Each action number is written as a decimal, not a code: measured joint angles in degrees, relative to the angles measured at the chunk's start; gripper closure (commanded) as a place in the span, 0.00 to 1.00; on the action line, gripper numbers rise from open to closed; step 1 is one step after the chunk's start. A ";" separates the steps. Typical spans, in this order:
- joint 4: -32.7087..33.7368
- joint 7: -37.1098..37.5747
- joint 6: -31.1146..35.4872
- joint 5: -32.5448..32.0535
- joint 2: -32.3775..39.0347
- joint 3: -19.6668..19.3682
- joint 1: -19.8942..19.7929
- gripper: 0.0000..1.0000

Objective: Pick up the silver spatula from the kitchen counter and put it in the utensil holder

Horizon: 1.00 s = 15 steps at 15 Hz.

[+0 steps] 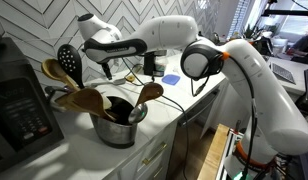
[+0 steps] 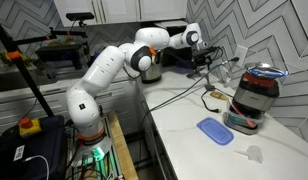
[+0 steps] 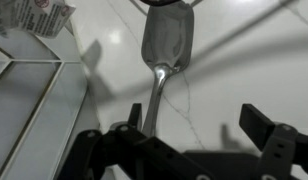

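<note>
Gripper (image 3: 191, 140) hovering, jaws wide apart (silver spatula (image 3: 166, 45) sits off-centre): closing could skid it across the surface (image 3: 244, 70).

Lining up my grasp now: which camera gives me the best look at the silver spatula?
The wrist view. The silver spatula lies on the white counter, its blade and handle sharp and close, with the handle running towards the open claw. In both exterior views I cannot pick it out; it is too small or hidden there.

White herringbone tile wall (image 1: 34, 20); pale veined marble counter (image 2: 194, 160).
</note>
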 measured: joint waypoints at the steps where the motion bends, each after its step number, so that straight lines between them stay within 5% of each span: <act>1: 2.42 -1.03 -1.30 0.03 2.10 -0.30 0.00 0.00; 8: 17.62 -10.00 -5.71 1.21 13.83 -0.81 -0.21 0.00; 15: 21.69 -12.18 -8.29 7.08 16.74 -0.40 -1.59 0.00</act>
